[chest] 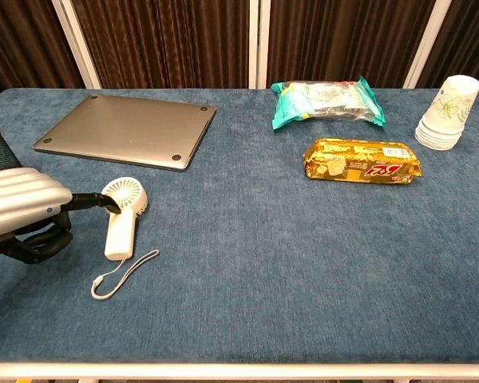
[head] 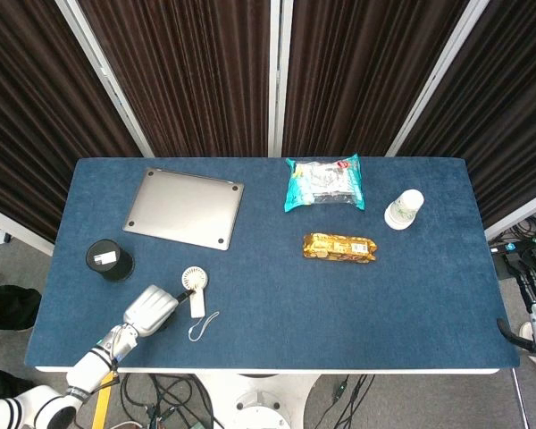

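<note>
White handheld fan (chest: 121, 215) near table's (head: 277, 295) front-left corner; left hand (chest: 20, 211) beside it, fingertip touching fan head, grasping nothing.

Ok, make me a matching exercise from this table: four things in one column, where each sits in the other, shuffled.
Things:
1. handheld fan
2. laptop
3. paper cups
4. gold snack pack

Places:
A. far right, stacked upside down
B. back left, lid closed
C. beside the left hand
D. just in front of the teal snack bag

Pairs: 1-C, 2-B, 3-A, 4-D
</note>
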You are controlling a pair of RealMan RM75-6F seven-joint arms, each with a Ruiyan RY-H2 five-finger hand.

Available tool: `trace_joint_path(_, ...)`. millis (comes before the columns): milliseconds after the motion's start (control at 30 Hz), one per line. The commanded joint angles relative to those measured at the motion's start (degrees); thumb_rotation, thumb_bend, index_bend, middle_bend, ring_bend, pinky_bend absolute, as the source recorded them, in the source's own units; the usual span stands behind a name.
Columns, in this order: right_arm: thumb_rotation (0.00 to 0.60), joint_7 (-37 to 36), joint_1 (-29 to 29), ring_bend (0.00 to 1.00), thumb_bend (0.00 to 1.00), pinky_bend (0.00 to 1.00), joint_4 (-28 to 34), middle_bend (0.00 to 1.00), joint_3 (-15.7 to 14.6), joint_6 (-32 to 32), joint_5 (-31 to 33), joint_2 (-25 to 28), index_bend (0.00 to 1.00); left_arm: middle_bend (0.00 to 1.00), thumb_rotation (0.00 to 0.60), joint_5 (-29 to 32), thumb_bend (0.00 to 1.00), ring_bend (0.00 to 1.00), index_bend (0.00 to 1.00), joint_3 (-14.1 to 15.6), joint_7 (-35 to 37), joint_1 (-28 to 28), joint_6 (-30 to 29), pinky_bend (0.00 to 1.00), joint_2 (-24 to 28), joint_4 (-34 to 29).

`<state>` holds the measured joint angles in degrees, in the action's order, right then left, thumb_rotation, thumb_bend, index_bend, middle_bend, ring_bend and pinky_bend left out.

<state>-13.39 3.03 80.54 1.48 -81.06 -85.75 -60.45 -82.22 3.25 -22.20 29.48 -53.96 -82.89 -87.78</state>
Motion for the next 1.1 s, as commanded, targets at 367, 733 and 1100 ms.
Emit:
trace_joint_path(367,0.6,-0.4,-0.1,0.0,0.2,0.0,-0.2,0.0,0.1,-0.2,0.1,0.1,0.0,0.84,0.6,-3.2,0.59,0.82,0.34,-0.5,2.4,-0.6,-5.0,0.82,1.7,-2.1)
trace_joint_path(733,0.6,0.1,0.0,0.0,0.2,0.0,0.0,0.0,0.1,0.0,0.0,-0.1,0.0,0.83,0.6,-10.5,0.59,0.82,0.32,-2.5,9.5,-3.3,-17.9,0.81,5.9,-4.3)
trace_joint_path(1100,0.6,0.4,-0.1,0.0,0.2,0.0,1.2,0.0,0.1,-0.8,-0.5,0.2,0.0,0.29,0.6,-9.1,0.37,0.18,0.23,-5.7,15.7,-10.8,-32.7,0.25,9.3,0.9)
